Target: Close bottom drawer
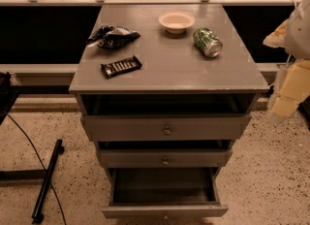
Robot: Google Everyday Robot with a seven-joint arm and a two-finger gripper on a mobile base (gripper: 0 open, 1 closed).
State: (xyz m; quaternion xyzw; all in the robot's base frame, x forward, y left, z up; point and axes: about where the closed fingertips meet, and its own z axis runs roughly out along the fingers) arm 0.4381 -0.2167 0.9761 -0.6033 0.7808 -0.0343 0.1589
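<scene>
**Bottom drawer stands pulled out, gripper off at 3 o'clock**

Your arm (301,25) hangs at the right edge of the view, at about 3 o'clock from the cabinet (169,76). Its upper part is pale white. Below it the gripper (289,93) is a blurred cream-yellow shape slanting down and to the left. You cannot tell whether the gripper is open or closed, or whether it holds anything. It is beside the cabinet's top right corner and well apart from the drawers.

The bottom drawer (145,211) is at 6 o'clock. It is the lowest of three grey painted wooden drawers, and it is pulled out farthest, so you look into its dark box. Its front is a slim flat panel. The middle drawer (193,158) and top drawer (121,128) above it each stick out a little, and each has a small round metal knob.

On the flat matte top you have:
- a round pale bowl (176,21) at 12 o'clock
- a shiny green can (207,41) on its side at 2 o'clock
- a crumpled dark bag (112,36) at 10 o'clock
- a flat dark wrapper (121,66) at 9 o'clock

The floor (271,170) is speckled stone.
</scene>
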